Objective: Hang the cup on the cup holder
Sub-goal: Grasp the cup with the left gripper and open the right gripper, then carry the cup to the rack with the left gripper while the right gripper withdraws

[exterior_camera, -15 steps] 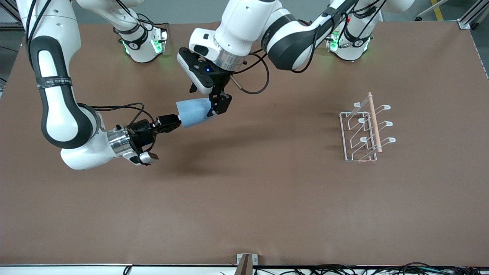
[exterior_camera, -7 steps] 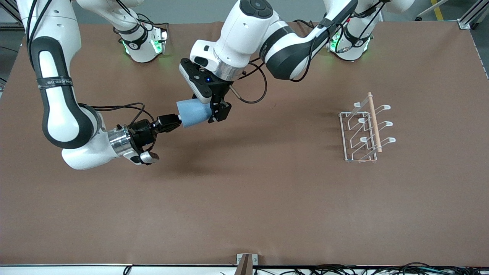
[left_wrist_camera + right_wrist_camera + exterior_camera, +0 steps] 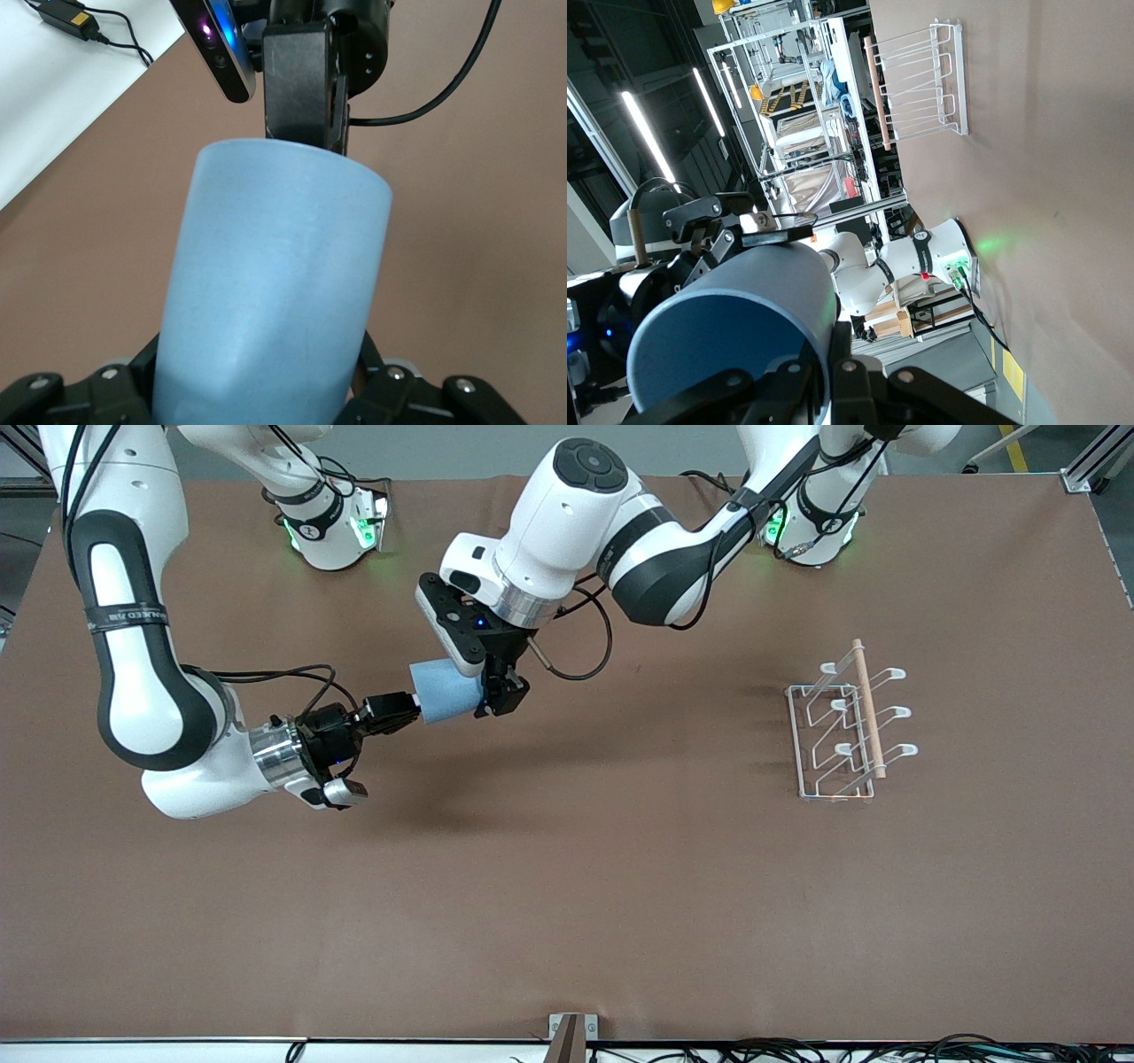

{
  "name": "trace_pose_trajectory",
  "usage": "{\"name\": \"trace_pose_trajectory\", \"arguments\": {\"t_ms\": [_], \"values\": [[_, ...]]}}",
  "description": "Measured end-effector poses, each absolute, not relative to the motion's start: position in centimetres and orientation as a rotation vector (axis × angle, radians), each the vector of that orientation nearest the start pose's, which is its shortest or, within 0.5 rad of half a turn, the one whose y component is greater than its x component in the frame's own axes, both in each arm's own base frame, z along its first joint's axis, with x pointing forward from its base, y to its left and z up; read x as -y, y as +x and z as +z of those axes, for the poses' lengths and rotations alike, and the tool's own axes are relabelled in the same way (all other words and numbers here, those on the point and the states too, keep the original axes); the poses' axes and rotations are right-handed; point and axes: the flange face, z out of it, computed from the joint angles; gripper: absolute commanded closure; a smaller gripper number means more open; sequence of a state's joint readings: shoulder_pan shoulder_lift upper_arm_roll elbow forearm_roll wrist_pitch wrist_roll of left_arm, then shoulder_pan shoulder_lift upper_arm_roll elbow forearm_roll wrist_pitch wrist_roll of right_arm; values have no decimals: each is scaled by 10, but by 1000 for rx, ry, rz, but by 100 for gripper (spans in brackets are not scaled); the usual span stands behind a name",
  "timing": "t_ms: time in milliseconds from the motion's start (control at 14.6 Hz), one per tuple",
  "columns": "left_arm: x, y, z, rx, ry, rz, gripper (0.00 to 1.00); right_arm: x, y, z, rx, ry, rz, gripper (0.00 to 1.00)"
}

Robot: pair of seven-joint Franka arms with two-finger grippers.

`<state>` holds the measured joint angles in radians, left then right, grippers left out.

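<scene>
Blue cup [image 3: 446, 691], one, clamped at opposite ends by right gripper [image 3: 409, 707] and left gripper [image 3: 493, 687]. One cup holder [image 3: 846, 726]; six prongs countable only in front view.

A brown mat [image 3: 567, 886] covers the whole table, smooth and matte, with soft shadows lying across its middle. Along the edge nearest the front camera runs a white strip with black cables [image 3: 797, 1052] bunched on it and a small metal bracket [image 3: 572, 1027] at the centre. At one top corner stands an aluminium frame post [image 3: 1085, 469] over grey floor with a yellow line [image 3: 1015, 447]. The right wrist view shows a dim hall with long ceiling strip lights [image 3: 642, 128] and white metal shelving [image 3: 797, 88].
</scene>
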<state>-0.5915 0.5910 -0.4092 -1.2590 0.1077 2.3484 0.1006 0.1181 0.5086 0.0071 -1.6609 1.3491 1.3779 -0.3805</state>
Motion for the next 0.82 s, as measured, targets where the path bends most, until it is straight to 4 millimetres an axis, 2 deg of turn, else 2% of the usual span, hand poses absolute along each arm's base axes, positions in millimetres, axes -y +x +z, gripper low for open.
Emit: {"name": "trace_pose_trajectory", "arguments": {"t_ms": [68, 137, 205, 479, 616, 685, 822], "values": [[589, 481, 496, -1669, -2943, -770, 67, -196, 609, 362, 132, -1657, 501, 90], [589, 481, 496, -1670, -2943, -770, 74, -196, 609, 362, 132, -1657, 501, 58], [588, 482, 495, -1667, -2941, -770, 76, -196, 609, 362, 136, -1653, 506, 1], [583, 487, 493, -1669, -2883, -770, 76, -195, 607, 363, 143, -1644, 518, 0], [574, 492, 490, -1662, -2856, -682, 75, -194, 609, 361, 131, -1656, 507, 0], [565, 497, 490, -1659, -2824, -613, 75, -192, 609, 360, 129, -1664, 509, 0], [533, 514, 492, -1646, -2753, -456, 75, -180, 609, 350, 116, -1731, 508, 0]]}}
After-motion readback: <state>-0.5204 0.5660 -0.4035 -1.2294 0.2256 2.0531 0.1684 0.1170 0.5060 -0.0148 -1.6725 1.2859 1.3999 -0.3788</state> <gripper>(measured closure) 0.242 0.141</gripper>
